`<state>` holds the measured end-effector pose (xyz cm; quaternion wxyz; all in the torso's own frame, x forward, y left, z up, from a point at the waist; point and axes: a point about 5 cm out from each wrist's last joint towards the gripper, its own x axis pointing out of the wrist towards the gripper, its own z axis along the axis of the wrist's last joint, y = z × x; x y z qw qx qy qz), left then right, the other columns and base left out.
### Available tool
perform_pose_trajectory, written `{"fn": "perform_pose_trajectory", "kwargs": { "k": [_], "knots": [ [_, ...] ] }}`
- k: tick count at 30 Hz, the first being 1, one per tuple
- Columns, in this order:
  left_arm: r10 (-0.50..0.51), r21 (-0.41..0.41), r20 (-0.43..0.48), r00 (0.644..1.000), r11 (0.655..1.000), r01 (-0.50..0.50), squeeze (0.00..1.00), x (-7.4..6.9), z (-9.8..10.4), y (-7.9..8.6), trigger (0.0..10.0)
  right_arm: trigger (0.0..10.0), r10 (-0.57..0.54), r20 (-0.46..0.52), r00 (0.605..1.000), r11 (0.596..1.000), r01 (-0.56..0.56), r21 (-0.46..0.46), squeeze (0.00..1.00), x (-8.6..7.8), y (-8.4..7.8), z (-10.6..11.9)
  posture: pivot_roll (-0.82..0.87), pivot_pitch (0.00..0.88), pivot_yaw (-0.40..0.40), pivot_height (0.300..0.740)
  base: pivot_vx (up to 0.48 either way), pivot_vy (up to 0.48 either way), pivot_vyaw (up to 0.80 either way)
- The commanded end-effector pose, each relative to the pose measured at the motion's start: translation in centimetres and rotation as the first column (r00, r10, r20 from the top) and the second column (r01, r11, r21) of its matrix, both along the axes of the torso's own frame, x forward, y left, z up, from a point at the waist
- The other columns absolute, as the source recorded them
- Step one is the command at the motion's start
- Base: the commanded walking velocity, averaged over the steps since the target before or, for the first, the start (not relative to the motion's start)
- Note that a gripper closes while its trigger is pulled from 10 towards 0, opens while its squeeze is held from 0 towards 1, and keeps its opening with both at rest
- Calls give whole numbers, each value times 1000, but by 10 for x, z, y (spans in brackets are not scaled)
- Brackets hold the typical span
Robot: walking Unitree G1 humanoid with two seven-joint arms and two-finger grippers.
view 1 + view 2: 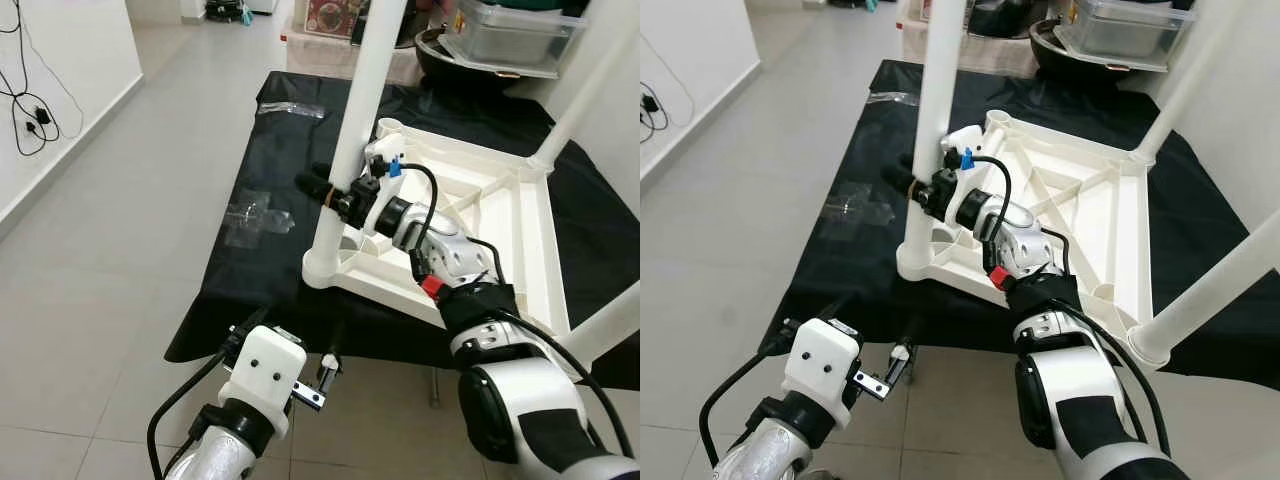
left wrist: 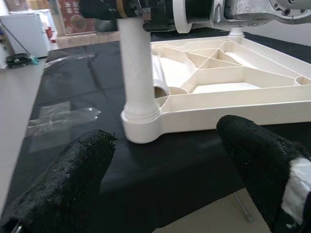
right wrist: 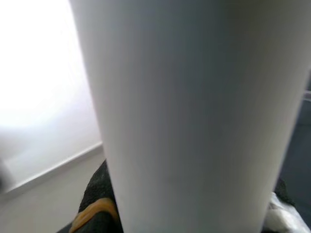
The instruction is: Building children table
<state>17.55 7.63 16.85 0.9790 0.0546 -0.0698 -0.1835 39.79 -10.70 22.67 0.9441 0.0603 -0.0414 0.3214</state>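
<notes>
Here is the children's table, upside down: the white tabletop [image 1: 500,215] lies face-down on the black-covered worktop [image 1: 250,260], its ribbed underside up. The right pincer [image 1: 325,190] is clamped round a white leg [image 1: 350,140] a little above its socket, black fingers [image 1: 312,183] wrapped on it. In the right wrist view the tube [image 3: 194,116] sits right against the lens, so the grip looks firm. Directly below the pincer the leg's foot stands in the near corner socket [image 2: 141,124], seated by the look of it, though whether it is fully home I cannot tell.

Beyond the pincer, across the tabletop, a second leg [image 1: 570,110] rises from the far corner, and a third leg [image 1: 1210,300] juts out of the near corner on the robot's right. So three legs appear fitted. Just behind the pincer an open round socket [image 1: 388,127] shows with nothing in it; my call is that's the fourth corner still waiting.

The left pincer [image 2: 170,170] is down low, short of the worktop edge, fingers spread wide and holding nothing, aimed at the seated leg's base. Loose clear plastic wrap [image 1: 255,215] lies on the cloth beyond it.

Roughly three quarters done, I'd judge: one leg left, then flip it upright.
</notes>
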Motion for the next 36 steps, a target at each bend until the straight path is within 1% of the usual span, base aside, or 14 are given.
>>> {"fn": "perform_pose_trajectory", "kwargs": {
  "k": [1, 3, 4, 5, 6, 8, 10, 19, 21, 25, 27, 28, 31, 36],
  "knots": [
    [-7, 8, -16, 1000, 1000, 7, 0, -2, -5, -3, 10000, 0, -327, -103, 939, 945, 328, -11, 0, 7, -35, -19, 169, 78, -107, 740, 0, 0, 0],
    [-8, 8, -16, 1000, 1000, 8, 0, -2, -5, -3, 10000, 0, -604, -106, 790, 797, 599, -80, 0, 6, -61, -26, 164, 83, -106, 740, 0, 0, 0],
    [-8, 8, -16, 1000, 1000, 8, 0, -2, -5, -3, 10000, 0, -604, -106, 790, 797, 599, -80, 0, 6, -61, -26, 164, 83, -106, 740, 0, 0, 0],
    [-8, 8, -17, 1000, 1000, 8, 0, -1, -5, -3, 10000, 0, -723, -114, 681, 690, 717, -101, 0, 3, -76, -29, 165, 88, -109, 740, 0, 0, 0],
    [-8, 8, -17, 1000, 1000, 8, 0, -1, -5, -3, 10000, 0, -723, -114, 681, 690, 717, -101, 0, 3, -76, -29, 165, 88, -109, 740, 0, 0, 0],
    [-9, 7, -17, 1000, 1000, 9, 0, -1, -5, -3, 10000, 0, -882, -161, 444, 465, 876, -129, 0, -10, -104, -39, 165, 88, -109, 740, 0, 0, 0],
    [-9, 7, -17, 1000, 1000, 9, 0, -1, -5, -3, 10000, 0, -911, -185, 369, 396, 908, -137, 0, -15, -113, -43, 162, 95, -104, 740, 0, 0, 0],
    [-10, 6, -19, 1000, 1000, 10, 0, -1, -5, -3, 10000, 0, -944, -219, 248, 285, 946, -157, 0, -23, -133, -50, 160, 104, -103, 740, 0, 0, 0],
    [-9, 7, -20, 1000, 1000, 9, 0, -1, -5, -2, 10000, 0, -968, -200, 151, 187, 967, -173, 0, -29, -153, -50, 160, 104, -103, 740, 0, 0, 0],
    [-9, 6, -20, 1000, 1000, 9, 0, -1, -5, -2, 10000, 0, -980, -178, 91, 123, 976, -179, 0, -35, -169, -48, 156, 111, -98, 740, 0, 0, 0],
    [-10, 6, -20, 1000, 1000, 10, 0, -1, -5, -2, 10000, 0, -989, -136, -52, -26, 982, -189, 0, -50, -206, -43, 153, 113, -96, 740, 0, 0, 0],
    [-10, 6, -20, 1000, 1000, 10, 0, -1, -5, -2, 10000, 0, -989, -136, -52, -26, 982, -189, 0, -50, -206, -43, 153, 113, -96, 740, 0, 0, 0],
    [-8, 5, -21, 1000, 1000, 9, 0, 0, -5, -2, 10000, 0, -967, -100, -235, -209, 953, -217, 0, -77, -253, -43, 151, 115, -94, 740, 0, 0, 0],
    [-14, 6, -25, 1000, 1000, 14, 0, -1, -5, -2, 10000, 118, -962, -97, -257, -228, 944, -240, 0, -83, -259, -49, 148, 116, -93, 740, 0, 0, 0]
  ]
}}
